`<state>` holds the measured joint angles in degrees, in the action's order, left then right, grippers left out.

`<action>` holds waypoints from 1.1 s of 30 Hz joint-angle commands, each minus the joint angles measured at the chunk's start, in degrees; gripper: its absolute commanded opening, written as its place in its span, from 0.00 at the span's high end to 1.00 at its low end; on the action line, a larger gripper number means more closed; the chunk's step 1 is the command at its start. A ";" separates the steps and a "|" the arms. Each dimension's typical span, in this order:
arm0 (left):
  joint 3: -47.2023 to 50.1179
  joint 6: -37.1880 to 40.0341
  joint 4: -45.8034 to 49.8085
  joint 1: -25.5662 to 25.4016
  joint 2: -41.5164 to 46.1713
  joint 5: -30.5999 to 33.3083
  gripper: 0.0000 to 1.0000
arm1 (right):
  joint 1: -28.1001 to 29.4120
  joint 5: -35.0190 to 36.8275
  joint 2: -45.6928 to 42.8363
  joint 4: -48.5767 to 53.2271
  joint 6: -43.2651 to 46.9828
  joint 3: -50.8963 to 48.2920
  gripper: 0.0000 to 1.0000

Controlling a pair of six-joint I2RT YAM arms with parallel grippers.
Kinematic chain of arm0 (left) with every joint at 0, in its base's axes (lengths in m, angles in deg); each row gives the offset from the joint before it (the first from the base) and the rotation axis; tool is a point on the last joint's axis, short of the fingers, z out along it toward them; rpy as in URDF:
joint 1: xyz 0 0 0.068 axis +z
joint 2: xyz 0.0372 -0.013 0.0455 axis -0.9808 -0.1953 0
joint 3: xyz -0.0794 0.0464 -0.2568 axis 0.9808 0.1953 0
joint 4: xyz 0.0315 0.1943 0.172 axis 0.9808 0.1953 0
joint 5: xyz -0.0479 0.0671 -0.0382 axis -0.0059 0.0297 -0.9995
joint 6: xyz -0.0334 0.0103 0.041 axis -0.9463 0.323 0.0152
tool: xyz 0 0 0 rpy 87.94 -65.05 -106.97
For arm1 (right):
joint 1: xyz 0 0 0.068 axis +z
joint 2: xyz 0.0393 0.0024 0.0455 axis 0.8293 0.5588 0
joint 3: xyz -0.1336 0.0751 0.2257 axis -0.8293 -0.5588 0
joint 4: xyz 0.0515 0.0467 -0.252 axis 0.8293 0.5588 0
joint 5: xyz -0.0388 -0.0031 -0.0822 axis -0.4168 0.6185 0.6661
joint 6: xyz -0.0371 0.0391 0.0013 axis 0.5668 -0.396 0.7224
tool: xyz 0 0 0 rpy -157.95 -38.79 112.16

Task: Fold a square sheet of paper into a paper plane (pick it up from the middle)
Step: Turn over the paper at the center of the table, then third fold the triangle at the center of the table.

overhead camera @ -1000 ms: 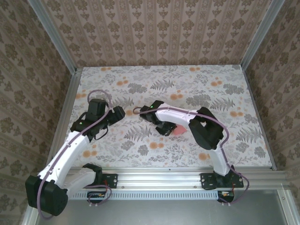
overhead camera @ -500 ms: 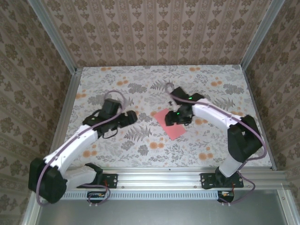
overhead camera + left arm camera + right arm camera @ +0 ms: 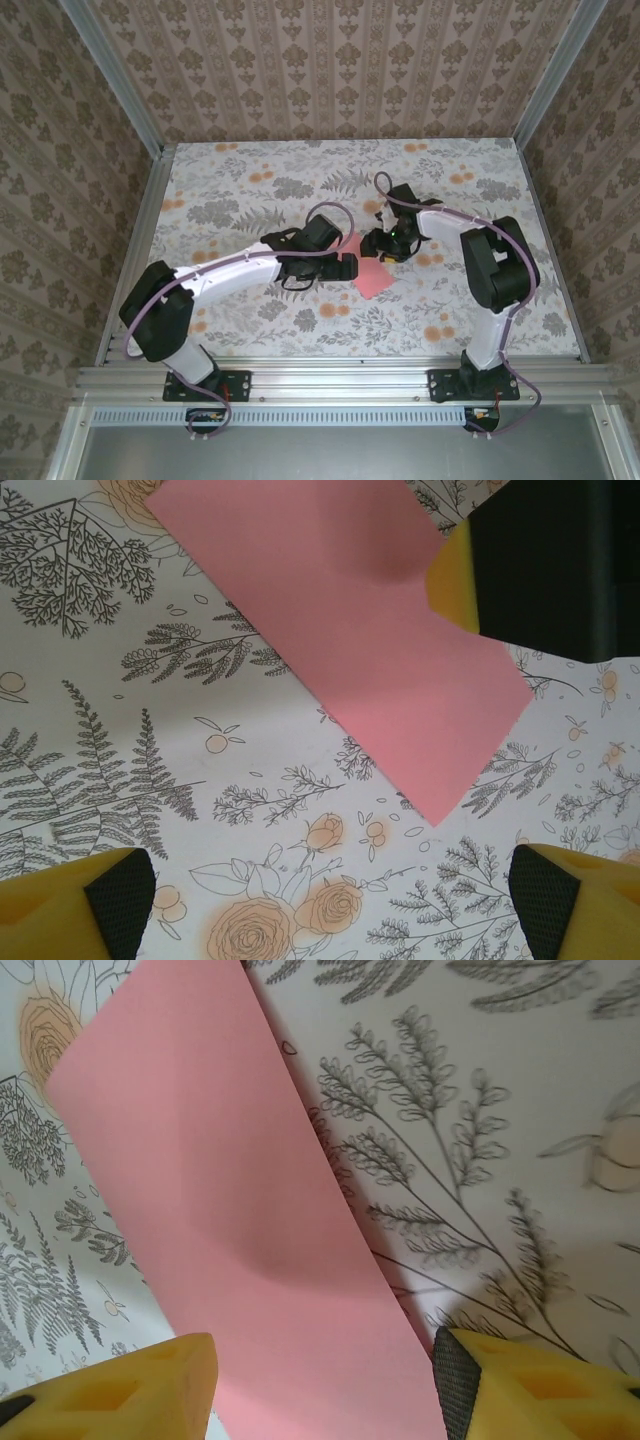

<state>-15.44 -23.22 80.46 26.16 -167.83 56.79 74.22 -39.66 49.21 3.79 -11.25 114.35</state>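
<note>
We see the square sheet of paper [image 3: 375,280] lying on the table [image 3: 240,190] near its middle, between the two arms, a plain pink shape against the printed ferns and orange flowers. From the left wrist it looks longer than it is wide, so we judge it may carry one fold, though we cannot tell that for certain. The left hand [image 3: 345,266] sits just beside the sheet's left edge, its jaws spread wide with nothing between them. Its camera shows the sheet's near corner lying ahead of the gap, apart from both pads. The right hand [image 3: 379,243] is over the sheet's far end, also open. From its own wrist the two fingers stand apart on either side of the pink strip without pinching it. From the left wrist one yellow fingertip [image 3: 452,580] hovers over the top face, where a soft shadow shows.

We take the step in hand to be getting a fresh hold on the paper, to turn or straighten it. To do it well, we would let the right fingertip press lightly so the sheet cannot skate across the table. We would then bring the left hand in low along the long edge, towards the middle rather than the corner. Thin paper lying flat gives nothing to grab, so we would use the long edge to get a pad under. We would close gently, lest a stray crease spoil the folds to come
</note>
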 commanded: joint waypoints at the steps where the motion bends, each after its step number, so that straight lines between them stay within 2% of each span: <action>1: -1.08 -1.99 -0.43 -0.13 -0.05 1.48 0.05 | -0.15 -4.27 0.30 -2.16 0.93 -0.85 0.39; 12: 1.71 -2.91 -0.32 1.34 2.43 3.09 0.05 | 0.32 -9.07 -10.33 -6.50 -4.02 -12.98 0.44; 18: 2.75 -3.58 -0.75 2.24 4.40 3.48 0.05 | 4.00 -11.77 -14.95 -10.98 -9.93 -18.19 0.46; 22: 5.13 -5.32 -2.53 2.67 6.36 3.62 0.05 | 5.81 -10.81 -17.76 -9.84 -10.74 -18.01 0.45; 25: 6.26 -5.55 -2.66 2.83 7.56 3.90 0.05 | 5.14 -6.65 -19.09 -5.81 -7.91 -15.45 0.43; 29: 7.70 -5.04 -3.55 3.01 9.54 4.36 0.05 | 3.27 -1.93 -16.59 -0.43 -3.13 -11.05 0.41; 33: 8.81 -4.93 -3.96 3.05 11.75 5.56 0.05 | 1.17 -3.87 -13.04 -1.72 -1.88 -8.59 0.41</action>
<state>-7.68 -27.59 77.56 28.70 -158.71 60.40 76.45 -44.44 33.37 -0.15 -15.69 103.66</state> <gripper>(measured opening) 0.948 0.588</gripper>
